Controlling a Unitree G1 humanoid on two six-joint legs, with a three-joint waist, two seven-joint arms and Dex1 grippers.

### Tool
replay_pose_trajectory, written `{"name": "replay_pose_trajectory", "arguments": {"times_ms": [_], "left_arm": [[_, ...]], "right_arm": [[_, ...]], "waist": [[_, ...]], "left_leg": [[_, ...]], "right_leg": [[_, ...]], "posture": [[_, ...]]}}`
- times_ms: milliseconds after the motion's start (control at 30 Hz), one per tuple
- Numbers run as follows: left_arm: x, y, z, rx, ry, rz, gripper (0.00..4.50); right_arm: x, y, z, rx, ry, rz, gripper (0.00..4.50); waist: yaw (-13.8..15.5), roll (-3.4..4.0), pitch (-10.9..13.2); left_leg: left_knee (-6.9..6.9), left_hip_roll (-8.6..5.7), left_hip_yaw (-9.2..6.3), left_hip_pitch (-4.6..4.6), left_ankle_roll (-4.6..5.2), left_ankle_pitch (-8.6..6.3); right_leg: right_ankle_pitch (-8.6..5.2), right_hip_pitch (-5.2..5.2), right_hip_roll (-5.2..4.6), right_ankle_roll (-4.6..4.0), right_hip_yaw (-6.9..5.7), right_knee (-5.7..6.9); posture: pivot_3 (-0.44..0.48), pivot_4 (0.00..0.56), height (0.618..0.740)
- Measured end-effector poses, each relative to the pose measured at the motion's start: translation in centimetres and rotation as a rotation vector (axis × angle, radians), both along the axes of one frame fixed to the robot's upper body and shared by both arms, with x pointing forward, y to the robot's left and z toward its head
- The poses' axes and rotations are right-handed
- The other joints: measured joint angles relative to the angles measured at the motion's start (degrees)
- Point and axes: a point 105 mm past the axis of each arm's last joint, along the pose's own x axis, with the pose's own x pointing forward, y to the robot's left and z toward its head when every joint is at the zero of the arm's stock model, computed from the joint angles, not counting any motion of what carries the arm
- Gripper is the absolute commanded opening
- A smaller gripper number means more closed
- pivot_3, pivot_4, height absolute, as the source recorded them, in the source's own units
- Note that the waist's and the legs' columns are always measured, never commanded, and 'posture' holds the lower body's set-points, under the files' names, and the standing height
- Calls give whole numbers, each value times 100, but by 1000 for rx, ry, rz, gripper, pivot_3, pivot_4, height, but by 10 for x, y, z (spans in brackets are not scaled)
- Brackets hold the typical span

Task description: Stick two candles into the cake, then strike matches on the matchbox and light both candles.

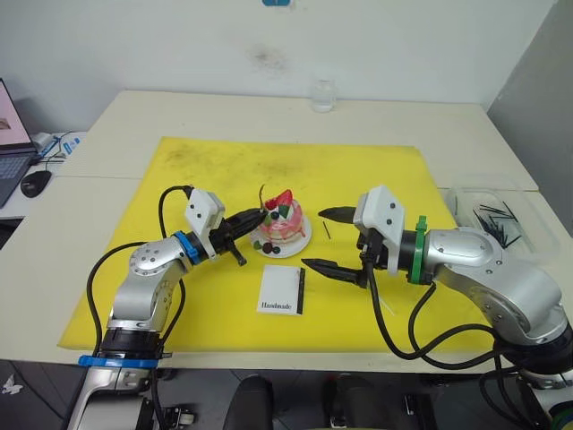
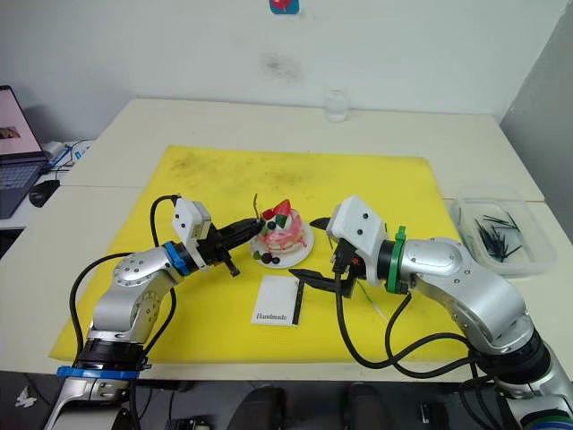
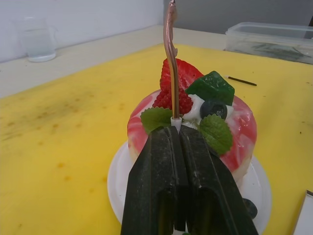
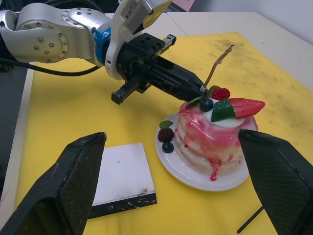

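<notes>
The pink-and-cream cake (image 1: 285, 227) sits on its white plate (image 1: 305, 244) in the middle of the yellow mat. My left gripper (image 1: 259, 218) is shut on the foot of the pinkish-orange candle (image 3: 170, 54). It holds the candle upright at the near-left edge of the cake's top, beside the raspberry. Whether the foot sits in the cake I cannot tell. Just right of the cake, my right gripper (image 1: 314, 238) is wide open and empty. The white matchbox (image 1: 281, 288) lies flat in front of the cake. One dark match (image 1: 327, 230) lies on the mat just right of the cake.
A clear plastic tub (image 1: 497, 219) with several dark matches stands off the mat at the right. A glass (image 1: 323, 95) is at the table's far edge. A laptop (image 1: 9, 143) and mouse (image 1: 36, 183) are at the far left. A thin pale stick (image 1: 383, 305) lies under my right forearm.
</notes>
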Motion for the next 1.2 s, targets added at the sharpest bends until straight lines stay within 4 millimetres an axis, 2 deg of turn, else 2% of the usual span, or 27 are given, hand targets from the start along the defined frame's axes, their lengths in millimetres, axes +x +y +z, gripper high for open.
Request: {"name": "replay_pose_trajectory", "arguments": {"times_ms": [167,200,233,333,633,1000,1100,1200], "left_arm": [[2,1,2,-18,8,10,0],[2,1,2,-23,14,13,595],[3,2,4,-27,17,19,752],[5,5,5,-40,32,36,1630],[6,17,9,-62,57,83,4461],[2,22,23,-52,51,94,4485],[-5,36,37,-22,22,111,4485],[-18,48,42,39,38,100,4485]], "right_arm": [[0,0,0,0,0,0,4472],[0,0,0,1,0,0,4500],[0,0,0,2,0,0,4500],[0,1,0,3,1,0,4500],[0,2,1,14,-1,-3,4500],[8,3,7,71,-22,-52,4500],[12,-3,14,100,-42,-86,4500],[15,-15,19,122,-48,-130,4500]], "waist": [[0,0,-1],[0,0,-1],[-1,0,-1],[-2,0,-1],[-2,0,0],[-6,-1,0],[-10,-1,0],[-26,0,0]], "left_leg": [[2,0,0,0,0,0],[2,0,0,0,0,0],[2,0,0,0,0,0],[2,0,-1,-1,0,0],[3,1,-1,-2,0,0],[3,1,-2,-4,0,0],[2,4,-3,-4,0,0],[-2,7,-5,-3,-1,0]], "right_leg": [[1,1,0,1,0,1],[1,1,0,1,0,0],[1,1,0,1,0,0],[1,1,1,1,0,0],[1,1,1,1,0,-1],[1,-3,1,0,0,0],[1,-5,1,0,1,0],[1,-6,-1,-1,4,-2]], "posture": [[0,150,740],[0,150,740],[0,150,740],[0,150,740],[0,150,740],[0,150,740],[0,150,740],[0,150,740]]}}
